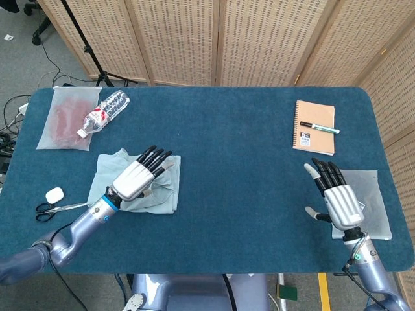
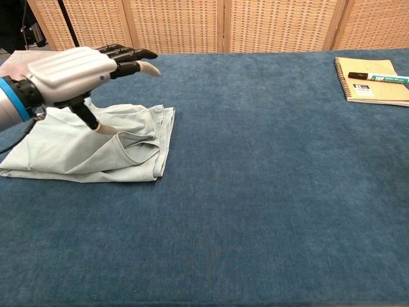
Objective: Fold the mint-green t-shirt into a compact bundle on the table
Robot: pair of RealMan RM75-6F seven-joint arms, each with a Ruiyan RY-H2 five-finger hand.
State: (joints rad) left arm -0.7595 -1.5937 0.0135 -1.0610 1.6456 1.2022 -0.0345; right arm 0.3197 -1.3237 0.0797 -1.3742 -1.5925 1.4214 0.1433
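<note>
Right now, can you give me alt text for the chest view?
A white robot hand with dark fingers hovers open over a folded mint-green t-shirt on the blue felt table. A tan spiral notebook lies far right.

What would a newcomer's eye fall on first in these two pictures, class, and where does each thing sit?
First, the left hand, fingers spread, hovering over the mint-green t-shirt, which lies folded near the table's left side. Next, the right hand, open with fingers spread, at the right edge beside a clear plastic sheet. Behind it lies a notebook with a pen on it.
</note>
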